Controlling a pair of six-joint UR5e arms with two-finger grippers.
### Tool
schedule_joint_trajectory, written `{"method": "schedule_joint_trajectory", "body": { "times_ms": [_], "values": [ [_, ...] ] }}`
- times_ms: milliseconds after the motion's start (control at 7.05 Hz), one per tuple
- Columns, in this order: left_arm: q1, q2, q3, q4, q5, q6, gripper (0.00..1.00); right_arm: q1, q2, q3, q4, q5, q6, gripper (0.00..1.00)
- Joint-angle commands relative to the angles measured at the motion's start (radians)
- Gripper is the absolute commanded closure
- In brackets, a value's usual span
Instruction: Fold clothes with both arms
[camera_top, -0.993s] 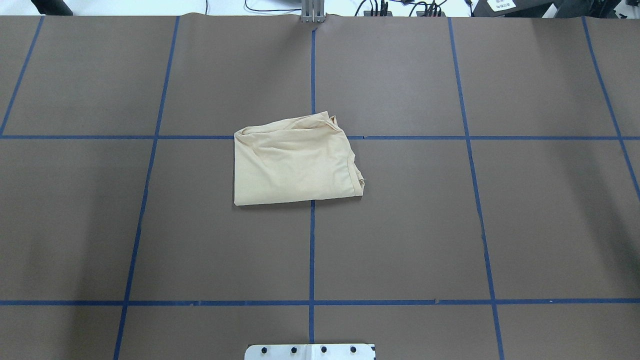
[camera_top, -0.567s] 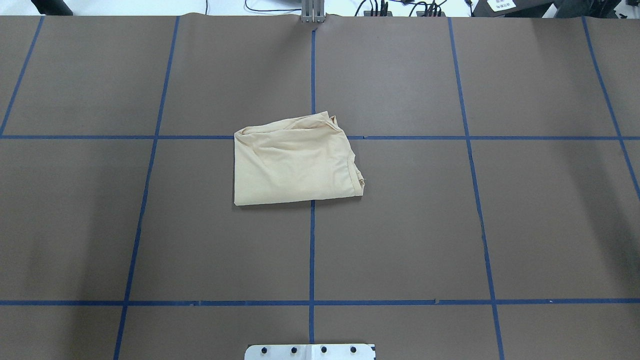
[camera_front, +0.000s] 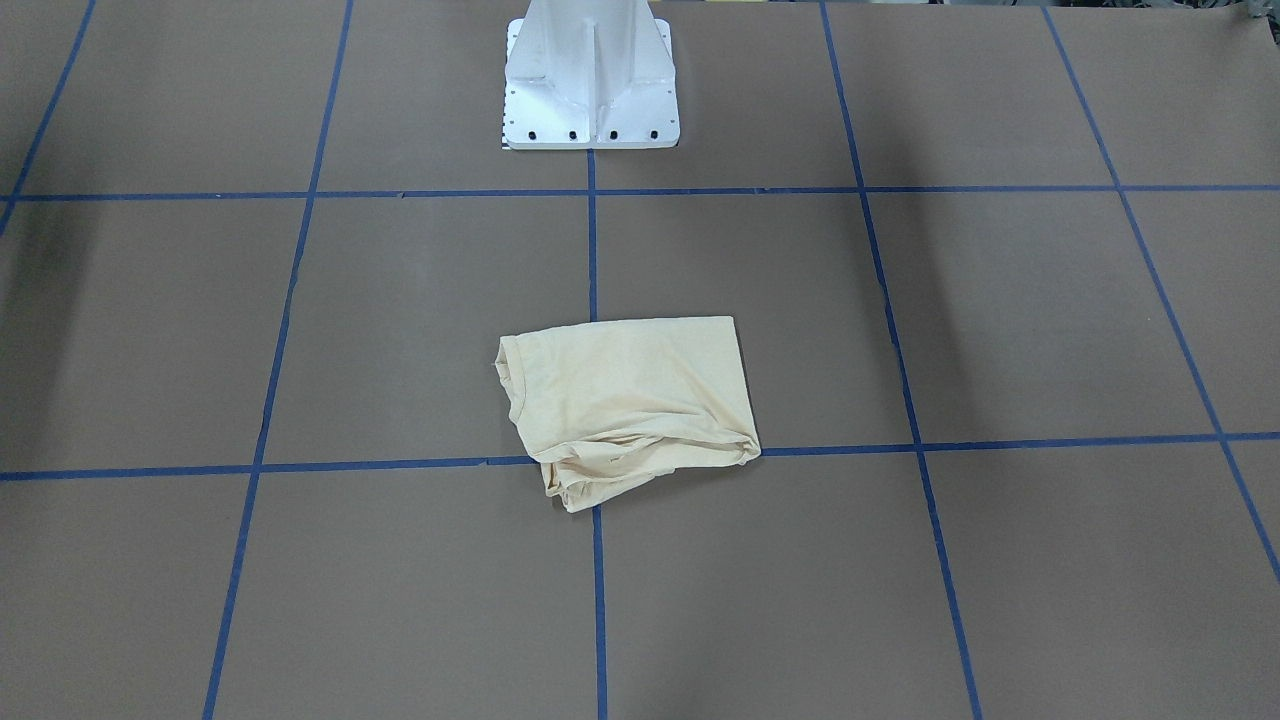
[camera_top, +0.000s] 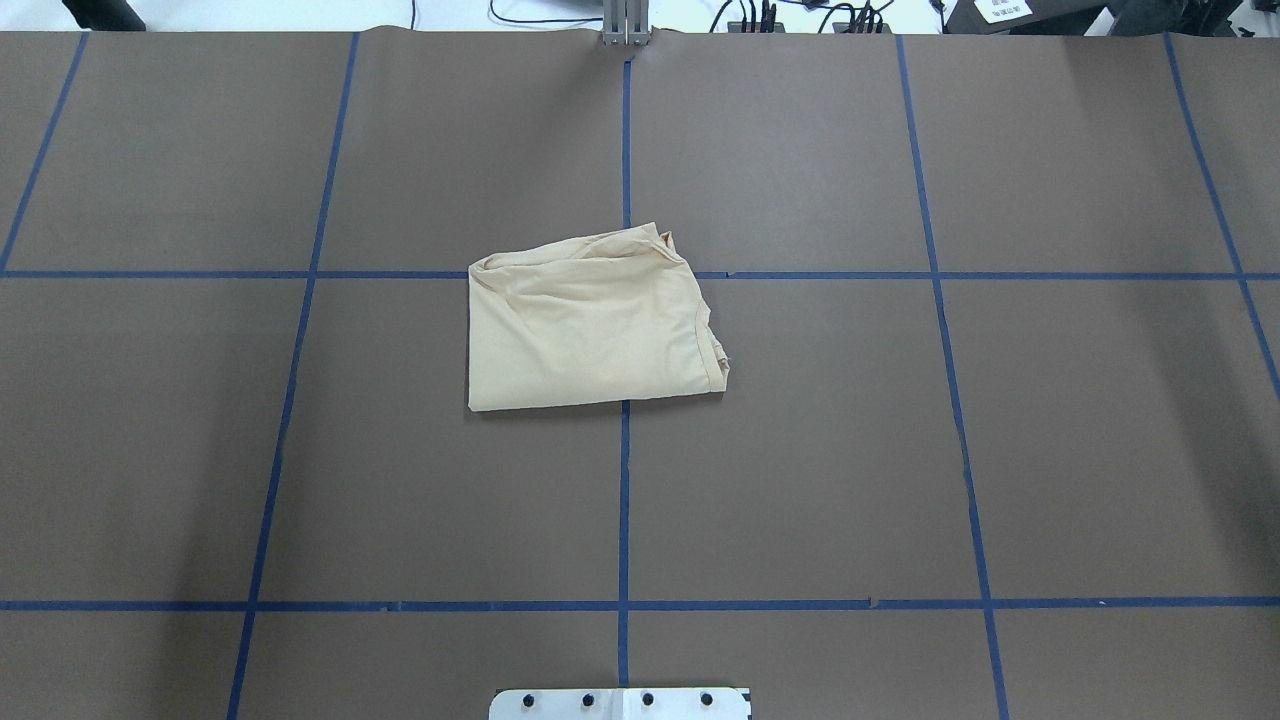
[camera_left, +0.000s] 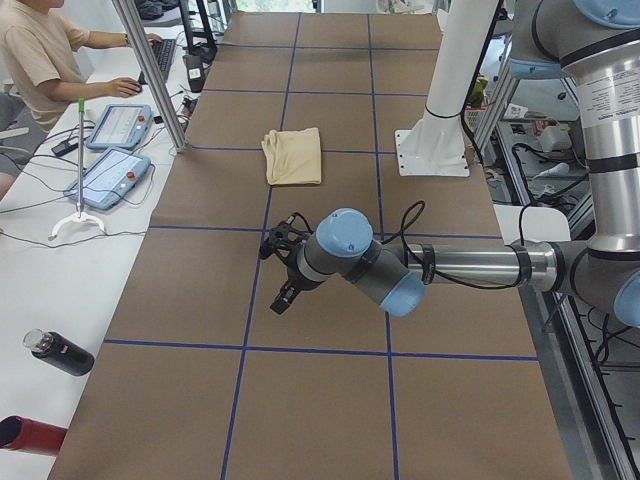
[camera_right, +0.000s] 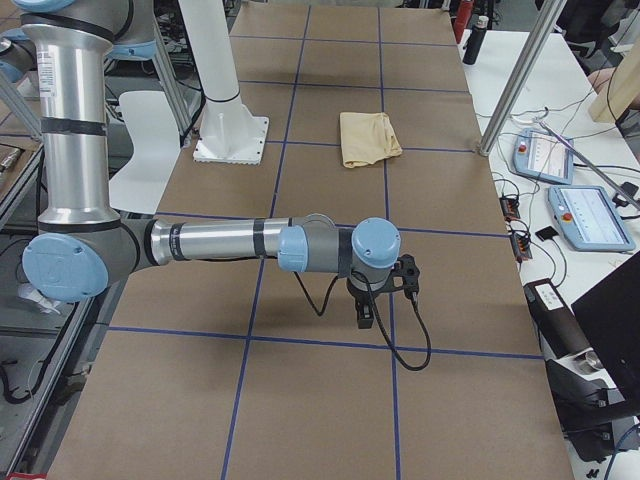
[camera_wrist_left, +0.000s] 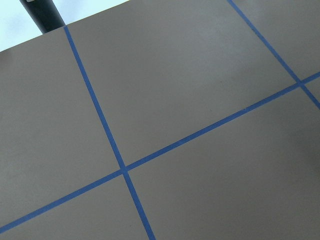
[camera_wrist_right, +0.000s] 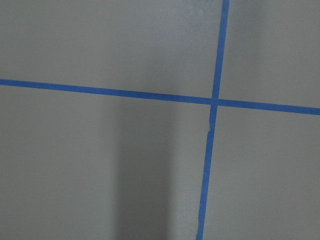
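The clothes are one pale cream-yellow shirt (camera_top: 590, 325), folded into a small, rough rectangle at the table's middle, with rumpled layers along its far edge (camera_front: 630, 400). It also shows far off in the side views (camera_left: 293, 155) (camera_right: 368, 137). Neither arm touches it. My left gripper (camera_left: 281, 296) hangs high over bare table well away from the shirt, and so does my right gripper (camera_right: 366, 314) at the other end. Both show only in the side views, and both are wide open. Both wrist views show brown table and blue tape, and the left one also a white surface and a black object past the table's edge.
The white pedestal base (camera_front: 590, 80) stands at the robot's edge of the table (camera_top: 800, 450). A seated person (camera_left: 40, 60), teach pendants (camera_left: 105, 175) and a black bottle (camera_left: 60, 352) are on the side bench.
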Motion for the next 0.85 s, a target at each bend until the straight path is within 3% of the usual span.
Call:
{"method": "schedule_joint_trajectory", "body": {
  "times_ms": [0,709],
  "values": [
    [0.004,0.000,-0.009,-0.002,-0.005,0.001,0.01,0.001,0.000,-0.002,0.000,-0.003,0.003,0.00],
    [0.004,0.002,-0.023,-0.010,-0.011,0.001,0.01,0.001,0.015,0.005,0.000,0.009,0.003,0.00]
  ]
}}
